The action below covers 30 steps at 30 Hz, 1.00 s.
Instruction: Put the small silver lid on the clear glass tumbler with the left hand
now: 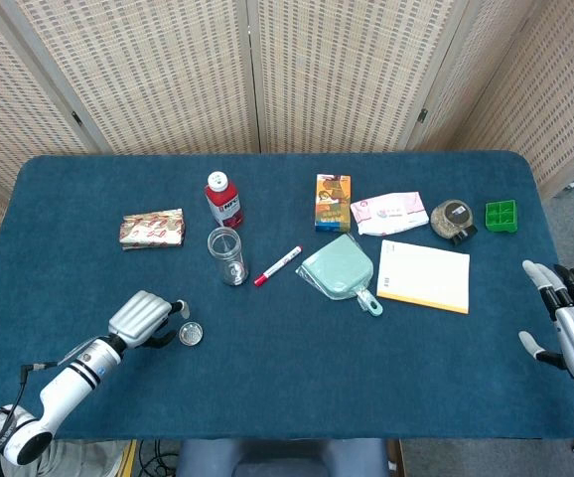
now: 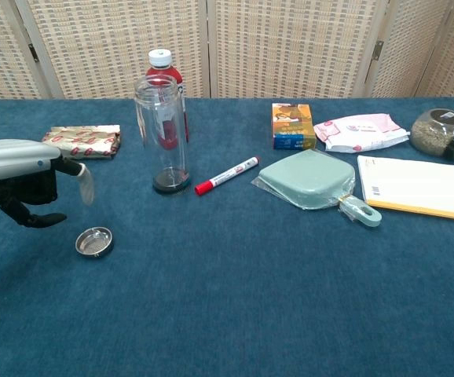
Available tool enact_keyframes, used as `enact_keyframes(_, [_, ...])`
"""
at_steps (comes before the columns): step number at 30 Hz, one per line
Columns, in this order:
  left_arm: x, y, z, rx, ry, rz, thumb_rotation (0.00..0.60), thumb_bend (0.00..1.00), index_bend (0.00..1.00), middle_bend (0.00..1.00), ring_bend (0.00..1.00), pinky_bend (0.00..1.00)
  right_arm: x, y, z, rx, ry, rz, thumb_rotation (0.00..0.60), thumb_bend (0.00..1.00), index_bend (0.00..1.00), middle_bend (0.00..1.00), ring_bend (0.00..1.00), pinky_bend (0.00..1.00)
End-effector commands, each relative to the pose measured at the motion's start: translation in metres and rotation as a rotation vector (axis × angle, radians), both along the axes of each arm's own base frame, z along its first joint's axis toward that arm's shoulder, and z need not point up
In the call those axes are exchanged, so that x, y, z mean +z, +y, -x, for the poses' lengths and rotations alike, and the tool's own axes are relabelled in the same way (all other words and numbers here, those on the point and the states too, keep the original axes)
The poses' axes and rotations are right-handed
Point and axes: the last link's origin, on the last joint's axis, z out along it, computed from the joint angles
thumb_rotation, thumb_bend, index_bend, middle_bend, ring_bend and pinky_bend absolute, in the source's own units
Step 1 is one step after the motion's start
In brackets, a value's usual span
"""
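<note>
The small silver lid (image 1: 191, 334) (image 2: 94, 241) lies flat on the blue tablecloth, front left. The clear glass tumbler (image 1: 226, 255) (image 2: 160, 134) stands upright behind it, open at the top. My left hand (image 1: 143, 319) (image 2: 24, 177) hovers just left of the lid, a little above the cloth, fingers curled downward and apart, holding nothing. My right hand (image 1: 571, 323) rests at the table's right edge, fingers spread and empty; only the head view shows it.
A red bottle (image 1: 223, 200) stands just behind the tumbler. A red marker (image 1: 278, 265), green dustpan (image 1: 339, 268), white notepad (image 1: 425, 275), snack box (image 1: 333, 202), wrapped packet (image 1: 152, 229), tissue pack (image 1: 388, 212), jar (image 1: 452, 219) and green tray (image 1: 501, 215) lie around.
</note>
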Motion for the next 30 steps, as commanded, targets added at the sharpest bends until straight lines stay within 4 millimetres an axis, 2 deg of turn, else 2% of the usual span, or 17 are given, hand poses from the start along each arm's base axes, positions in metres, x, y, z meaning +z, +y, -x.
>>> enact_keyframes(1, [-0.010,0.002,-0.004,0.000,0.006,0.009,0.600,0.40,0.41,0.96,0.93,1.00,0.000,0.000,0.000,0.000,-0.002,0.001,0.600,0.24,0.00,0.12,0.03,0.07])
enact_keyframes(13, [-0.031,0.006,-0.006,0.029,0.041,0.029,0.600,0.40,0.44,0.97,0.93,1.00,0.000,0.003,0.004,-0.011,-0.005,0.005,0.600,0.24,0.00,0.12,0.03,0.07])
enact_keyframes(30, [-0.043,0.007,-0.002,0.056,0.045,0.032,0.600,0.39,0.51,0.97,0.93,1.00,0.003,0.006,0.009,-0.030,-0.004,0.010,0.600,0.24,0.00,0.12,0.03,0.07])
